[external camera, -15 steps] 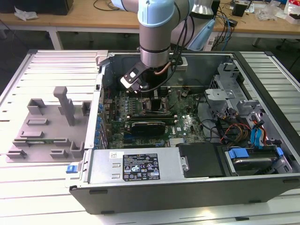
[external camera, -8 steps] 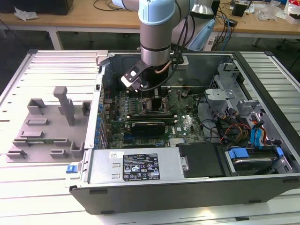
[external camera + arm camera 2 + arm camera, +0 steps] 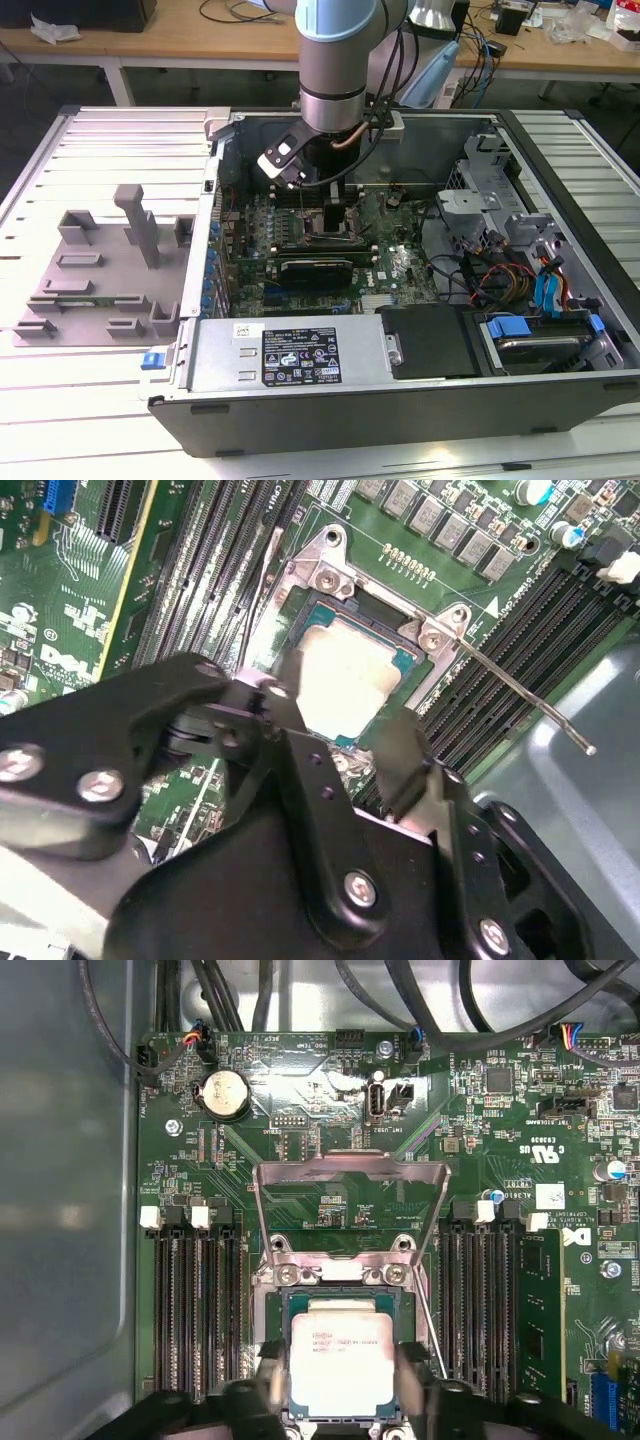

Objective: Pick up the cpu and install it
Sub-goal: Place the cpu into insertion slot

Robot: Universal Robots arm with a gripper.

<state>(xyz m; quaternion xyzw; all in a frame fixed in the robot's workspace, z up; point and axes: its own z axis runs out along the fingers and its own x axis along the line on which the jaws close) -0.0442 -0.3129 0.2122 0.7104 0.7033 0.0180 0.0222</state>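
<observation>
Tool (image 3: 341, 1388) is down inside the open computer case (image 3: 300, 415), its two fingers (image 3: 272, 1380) closing on opposite edges of the cpu (image 3: 342, 1360). Cpu sits flat in the socket (image 3: 268, 1278) on the green motherboard (image 3: 398, 265), silver top facing up. In the first wrist view the metal cover plate (image 3: 350, 1175) of the socket stands raised. In the second wrist view the thin lever (image 3: 520, 698) is swung free. Black memory slots (image 3: 195, 1310) flank the socket on both sides. In the exterior view the arm (image 3: 335, 60) enters from 12 o'clock of the case. A grey moulded tray (image 3: 100, 270) lies on the worktop (image 3: 90, 420) at 9 o'clock of the case.
</observation>
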